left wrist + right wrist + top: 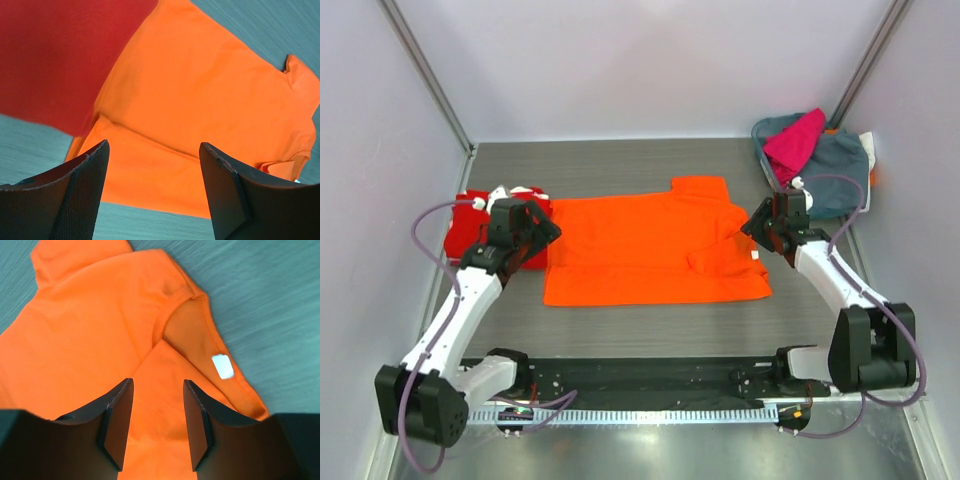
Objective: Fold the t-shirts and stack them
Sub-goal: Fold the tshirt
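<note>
- Orange t-shirt (pixel 655 250): spread flat on the middle of the counter (pixel 620 165). Its long axis runs left to right, with the collar at the right end and the straight hem at the left. One short sleeve points toward the far edge. The near side shows a fold line.
- Fabric: soft, matte and evenly coloured. The collar (pixel 170 322) is a ribbed, stitched band, and a small white label (pixel 222 366) sits inside it.
- Red t-shirt (pixel 470 225): a compact bundle at the left of the counter, meeting the orange hem.
- Magenta t-shirt (pixel 796 140): crumpled in a grey-blue basket (pixel 845 165) at the far right corner.
- Left gripper (pixel 154 147): over the orange hem corner beside the red shirt. Its dark, textured fingers (pixel 85 190) are spread wide with nothing between them.
- Right gripper (pixel 157 384): at the collar end. Its flat dark fingers (pixel 117 420) are parted above the orange cloth and grip nothing.
- Counter surface: grey, with a fine streaked grain.
</note>
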`<state>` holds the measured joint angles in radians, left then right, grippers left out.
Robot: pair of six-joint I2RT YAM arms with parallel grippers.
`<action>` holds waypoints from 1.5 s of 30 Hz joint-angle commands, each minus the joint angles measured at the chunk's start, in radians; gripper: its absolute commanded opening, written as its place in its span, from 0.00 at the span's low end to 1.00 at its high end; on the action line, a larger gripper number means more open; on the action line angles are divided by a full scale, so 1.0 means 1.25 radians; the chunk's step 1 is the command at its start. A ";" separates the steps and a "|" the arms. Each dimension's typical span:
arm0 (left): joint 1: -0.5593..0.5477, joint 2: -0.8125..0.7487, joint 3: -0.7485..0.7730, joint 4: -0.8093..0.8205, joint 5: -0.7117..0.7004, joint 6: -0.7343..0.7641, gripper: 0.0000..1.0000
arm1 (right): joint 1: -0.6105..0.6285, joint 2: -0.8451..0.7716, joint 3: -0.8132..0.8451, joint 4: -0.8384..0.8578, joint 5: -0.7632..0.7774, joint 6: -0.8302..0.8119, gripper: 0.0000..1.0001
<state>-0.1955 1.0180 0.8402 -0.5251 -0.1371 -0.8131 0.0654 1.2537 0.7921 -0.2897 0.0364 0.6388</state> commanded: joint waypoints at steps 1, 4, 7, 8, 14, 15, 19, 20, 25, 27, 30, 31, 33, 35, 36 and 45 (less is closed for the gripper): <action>-0.002 0.052 0.069 0.069 0.007 0.026 0.73 | 0.022 0.064 0.047 0.056 -0.018 -0.026 0.49; -0.006 0.127 0.109 0.090 0.021 0.025 0.73 | 0.035 0.112 0.066 0.084 -0.018 -0.030 0.47; -0.021 0.205 0.162 0.099 0.019 0.037 0.73 | 0.040 0.184 0.115 0.085 -0.016 -0.041 0.47; -0.026 0.244 0.178 0.099 0.023 0.039 0.72 | 0.041 0.220 0.138 0.083 -0.014 -0.046 0.46; -0.053 0.312 0.221 0.124 0.018 0.044 0.71 | 0.048 0.311 0.169 0.067 -0.010 -0.048 0.41; -0.055 0.318 0.218 0.130 0.018 0.044 0.72 | 0.053 0.314 0.163 0.070 -0.005 -0.047 0.41; -0.055 0.354 0.222 0.151 0.018 0.049 0.72 | 0.063 0.305 0.119 0.099 -0.007 -0.047 0.42; -0.056 0.362 0.226 0.153 0.019 0.049 0.72 | 0.064 0.308 0.117 0.099 -0.008 -0.048 0.42; -0.067 0.398 0.235 0.157 0.016 0.047 0.70 | 0.067 0.351 0.120 0.063 0.041 -0.034 0.41; -0.071 0.394 0.226 0.161 0.012 0.049 0.70 | 0.067 0.345 0.103 0.060 0.062 -0.015 0.41; -0.072 0.377 0.210 0.161 0.003 0.054 0.70 | 0.065 0.327 0.061 0.058 0.085 0.017 0.42; -0.072 0.371 0.205 0.161 0.002 0.054 0.70 | 0.067 0.316 0.043 0.047 0.106 0.030 0.42; -0.072 0.352 0.186 0.162 -0.001 0.057 0.70 | 0.065 0.300 0.023 0.034 0.124 0.040 0.43; -0.073 0.340 0.173 0.162 -0.006 0.059 0.71 | 0.065 0.259 -0.015 0.020 0.157 0.056 0.43; -0.074 0.331 0.165 0.161 -0.009 0.066 0.71 | 0.061 0.240 -0.030 0.017 0.167 0.058 0.43; -0.100 0.337 0.162 0.140 -0.024 0.081 0.70 | 0.014 0.092 -0.079 -0.018 0.178 0.024 0.47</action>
<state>-0.2989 1.4548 1.0428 -0.3626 -0.1417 -0.7368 0.0868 1.4002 0.6674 -0.2760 0.2195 0.6880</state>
